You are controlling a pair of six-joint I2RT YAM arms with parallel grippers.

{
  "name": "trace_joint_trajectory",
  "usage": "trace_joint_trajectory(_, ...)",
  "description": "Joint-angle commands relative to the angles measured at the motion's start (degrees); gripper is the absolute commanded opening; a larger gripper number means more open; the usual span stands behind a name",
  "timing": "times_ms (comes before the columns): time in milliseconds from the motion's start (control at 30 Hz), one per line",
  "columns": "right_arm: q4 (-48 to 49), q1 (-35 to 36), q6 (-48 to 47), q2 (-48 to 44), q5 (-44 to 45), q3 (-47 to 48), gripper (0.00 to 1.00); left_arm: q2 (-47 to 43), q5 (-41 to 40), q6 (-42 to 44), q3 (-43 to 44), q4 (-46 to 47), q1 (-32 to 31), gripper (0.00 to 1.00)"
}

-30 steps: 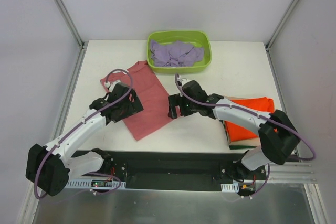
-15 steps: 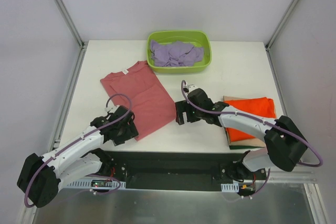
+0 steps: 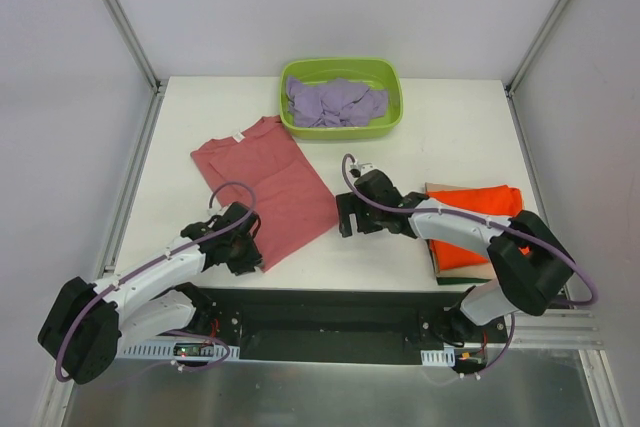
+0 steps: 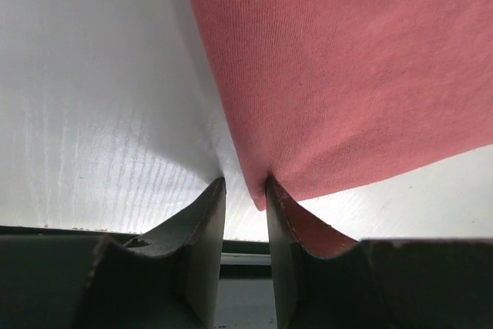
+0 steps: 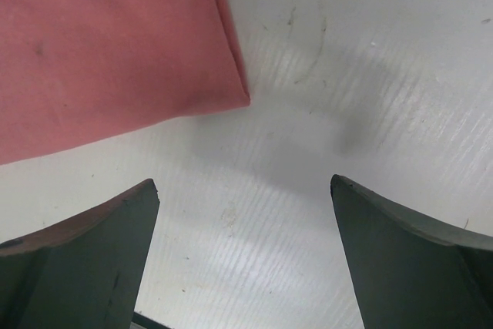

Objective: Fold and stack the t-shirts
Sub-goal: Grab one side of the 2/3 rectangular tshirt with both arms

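Observation:
A dusty salmon-red t-shirt (image 3: 270, 182) lies folded lengthwise on the white table. My left gripper (image 3: 250, 252) is at its near corner. In the left wrist view the jaws (image 4: 245, 182) stand narrow with a visible gap, and the shirt's corner (image 4: 347, 75) pokes between the tips against the right finger (image 4: 281, 206). My right gripper (image 3: 345, 217) hovers open just off the shirt's right near corner (image 5: 100, 52), over bare table with nothing between its fingers (image 5: 243, 182). A folded orange t-shirt (image 3: 475, 222) tops a tan one (image 3: 435, 188) at the right. A lavender t-shirt (image 3: 335, 102) lies crumpled in the tub.
The lime-green tub (image 3: 392, 117) stands at the back centre. The orange-topped stack sits near the table's right front edge, beside the right arm. A black rail (image 3: 320, 307) runs along the near edge, and frame posts stand at both back corners.
My left arm has drawn back from the middle of the shirt to its near corner, and its jaws have narrowed from wide open. The right gripper has shifted slightly toward the near right.

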Motion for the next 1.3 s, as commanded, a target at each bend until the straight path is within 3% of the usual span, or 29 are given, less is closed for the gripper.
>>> trace_joint_trajectory(0,1.11,-1.02,2.08,1.71,2.69,2.54,0.96,0.33,2.50,-1.88,-0.91,0.71,-0.46,0.27)
trace_joint_trajectory(567,1.99,-1.64,1.65,5.84,-0.73,4.21,0.97,-4.85,5.05,-2.15,-2.40,3.70,-0.46,0.34)
trace_joint_trajectory(933,2.95,-2.25,1.47,6.90,-2.41,4.12,0.98,-0.91,5.05,-0.66,-1.62,5.01,-0.90,0.33)
trace_joint_trajectory(1067,3.39,-2.60,1.73,6.90,-2.67,4.12,0.98,1.29,3.47,-0.83,-1.52,5.01,-1.16,0.27)
trace_joint_trajectory(1133,3.57,-2.60,1.65,6.90,-2.67,4.03,0.99,2.61,3.03,-0.83,-1.26,5.28,-1.25,0.16)
trace_joint_trajectory(1167,3.57,-2.78,1.73,7.07,-2.76,4.03,0.99,3.31,3.03,-0.57,-1.00,5.28,-1.43,0.04)
trace_joint_trajectory(1267,3.57,-3.22,2.17,7.25,-2.58,4.12,0.99,4.29,3.29,-0.22,-0.91,5.10,-1.43,0.00)
